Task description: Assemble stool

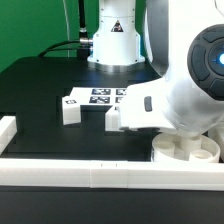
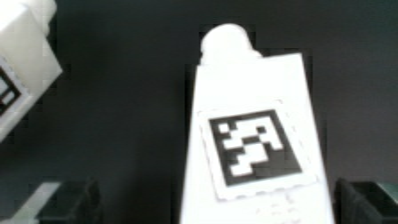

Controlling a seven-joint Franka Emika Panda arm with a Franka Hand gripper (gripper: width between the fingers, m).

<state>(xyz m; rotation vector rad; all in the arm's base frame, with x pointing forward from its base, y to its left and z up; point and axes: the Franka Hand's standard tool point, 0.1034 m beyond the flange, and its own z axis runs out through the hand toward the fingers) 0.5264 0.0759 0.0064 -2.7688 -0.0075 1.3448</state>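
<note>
seat (image 1: 186,152): the round white disc is sitting nearest in the exterior view, at that view's right, just behind the edge bar (image 1: 60,172) and partly hidden by the arm.
gripper (image 2: 214,205): it is hanging spread wide and grasping nothing, with the dark fingertips (image 2: 57,200) standing on either side of the leg, apart from its flanks.
leg (image 2: 249,130): it is lying flat on the black table (image 1: 40,85), tag face up, its rounded peg end pointing away from the fingers.
step, as I judge it: the arm is lining up to pick this leg.
doing it well: the wrist should be squaring to the leg, which is looking slightly askew. It should be coming straight down, centred, and closing on the long flat flanks rather than the peg.
second leg (image 1: 70,108): it is lying apart, to the exterior view's left, so it is worth keeping clear of.
marker board (image 1: 100,96): it is lying flat just behind.
arm (image 1: 195,75): it is reaching from its base (image 1: 110,40) at the far side and bending over towards the near edge, wrist tilted well off straight down.
</note>
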